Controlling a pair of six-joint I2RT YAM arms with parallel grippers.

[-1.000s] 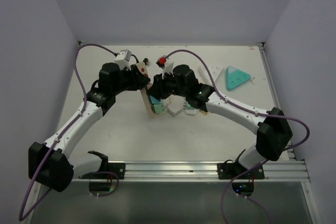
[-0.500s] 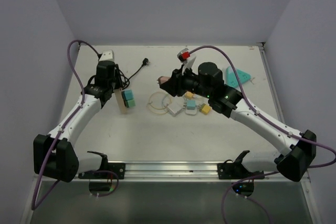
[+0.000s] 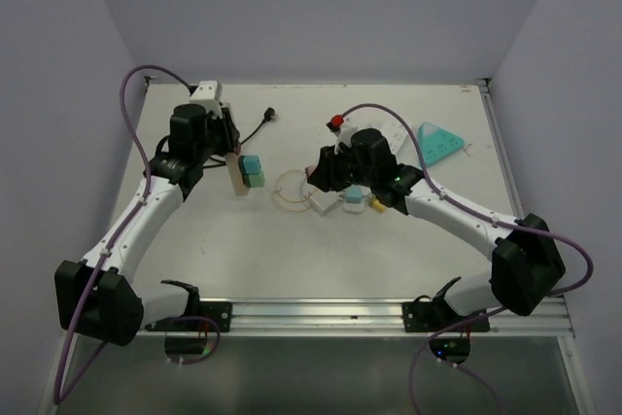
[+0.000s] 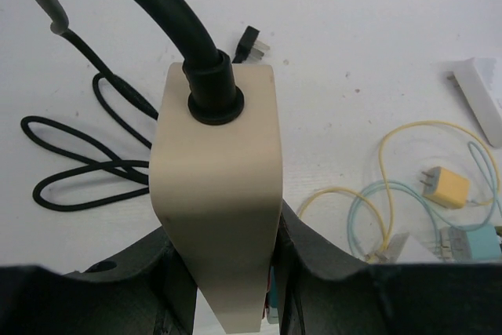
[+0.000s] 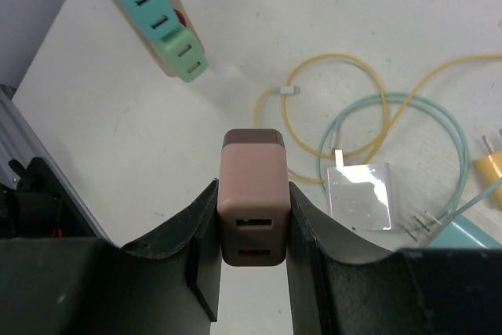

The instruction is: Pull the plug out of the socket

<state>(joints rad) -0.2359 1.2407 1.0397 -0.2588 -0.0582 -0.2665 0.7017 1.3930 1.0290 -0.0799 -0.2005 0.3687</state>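
The right tool (image 5: pixel 252 221) pinches a smooth, round-edged, dusty-pink USB charger plug (image 5: pixel 252 178) over the white table (image 5: pixel 118 115), free of any socket. At 11 o'clock the left tool (image 4: pixel 227 272) clamps the beige plastic power strip (image 4: pixel 220 194) to steady it, teal adapters (image 5: pixel 161 21) seated, black rubbery cord (image 4: pixel 157 13) trailing.

Socket face of strip (image 4: pixel 220 209) hidden in left wrist view, prongs of plug (image 5: pixel 252 186) out of sight, teal adapter (image 5: pixel 463 238) cut by edge.
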